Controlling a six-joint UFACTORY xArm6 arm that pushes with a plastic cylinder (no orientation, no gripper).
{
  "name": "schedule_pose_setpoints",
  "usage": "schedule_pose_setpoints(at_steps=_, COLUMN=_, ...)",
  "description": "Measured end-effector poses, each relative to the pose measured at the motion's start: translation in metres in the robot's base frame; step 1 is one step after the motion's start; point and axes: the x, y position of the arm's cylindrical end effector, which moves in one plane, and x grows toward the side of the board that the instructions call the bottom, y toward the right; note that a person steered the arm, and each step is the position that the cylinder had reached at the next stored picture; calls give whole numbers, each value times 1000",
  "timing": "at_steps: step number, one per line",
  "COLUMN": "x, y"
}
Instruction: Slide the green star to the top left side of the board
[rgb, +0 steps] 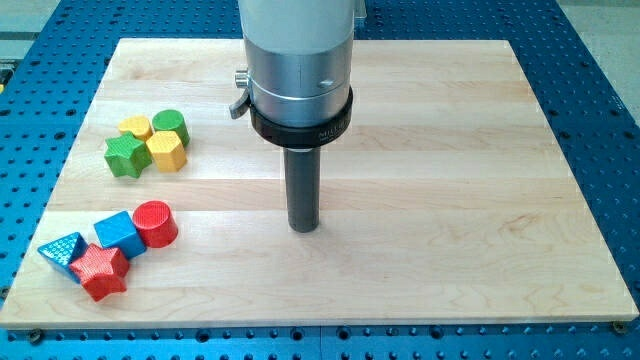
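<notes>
The green star (125, 156) lies at the view's left side of the wooden board (450, 150). It touches a yellow hexagon (166, 151) on its right. A yellow block (135, 127) and a green cylinder (170, 124) sit just above them. My tip (304, 227) stands near the board's middle, well to the right of the green star and a little lower, touching no block.
A second cluster sits at the view's lower left: a red cylinder (155, 224), a blue cube (118, 234), a blue triangle (62, 252) and a red star (99, 271). The blue perforated table (600, 120) surrounds the board.
</notes>
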Motion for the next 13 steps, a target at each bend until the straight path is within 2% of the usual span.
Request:
schedule_pose_setpoints(at_steps=2, x=-17, y=0)
schedule_pose_setpoints(at_steps=3, x=-66, y=-19)
schedule_pose_setpoints(at_steps=4, x=-78, y=-66)
schedule_pose_setpoints(at_steps=7, x=-63, y=-193)
schedule_pose_setpoints(at_steps=9, x=-55, y=-225)
schedule_pose_setpoints(at_steps=10, x=-125, y=-225)
schedule_pose_setpoints(at_steps=11, x=-173, y=-219)
schedule_pose_setpoints(at_steps=12, x=-189, y=-218)
schedule_pose_setpoints(at_steps=13, x=-161, y=-234)
